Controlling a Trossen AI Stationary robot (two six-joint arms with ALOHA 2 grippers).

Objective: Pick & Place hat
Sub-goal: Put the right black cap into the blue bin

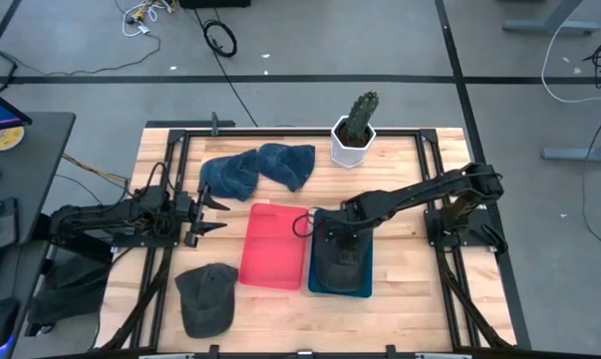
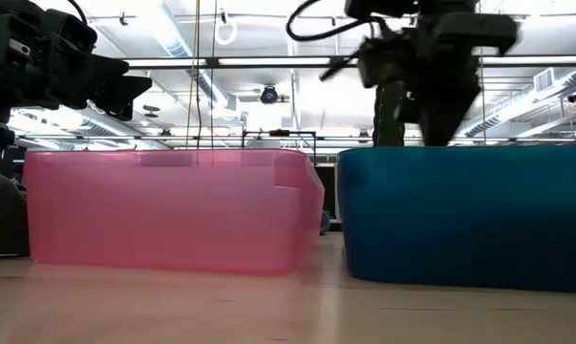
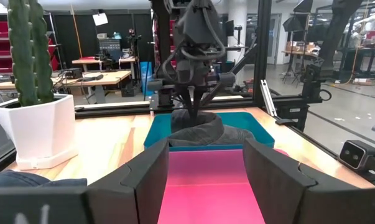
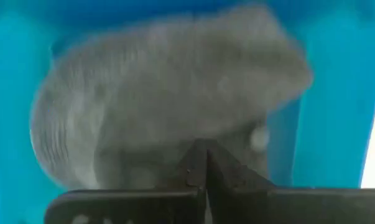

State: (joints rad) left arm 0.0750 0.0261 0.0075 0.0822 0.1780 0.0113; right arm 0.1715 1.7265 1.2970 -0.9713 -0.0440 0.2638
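While the wooden plank table [image 1: 400,299] fills most of the high view, the landmark on it is the teal bin [image 1: 364,286], a smooth plastic rectangle. Close by the teal bin's left side stands the pink bin [image 1: 273,244], translucent and the same boxy shape. Behind the pink bin, away from the teal bin's far-left corner, lie two crumpled blue hats [image 1: 258,168] of soft cloth. Well left of the teal bin, at the table's front, sits another grey hat [image 1: 206,296], a limp cap with a brim. Behind the teal bin stands a ribbed green cactus [image 1: 359,115] in a white faceted pot.

Inside the teal bin lies a dark grey hat [image 4: 162,99], a rounded fabric dome. The right gripper [image 1: 332,237] is directly over it, jaws closed together on a pinch of its cloth. The left gripper [image 1: 215,212] waits left of the pink bin, jaws partly open and holding nothing.

Both wrist views show the closed jaws; the low view hides the hat behind the bin wall.
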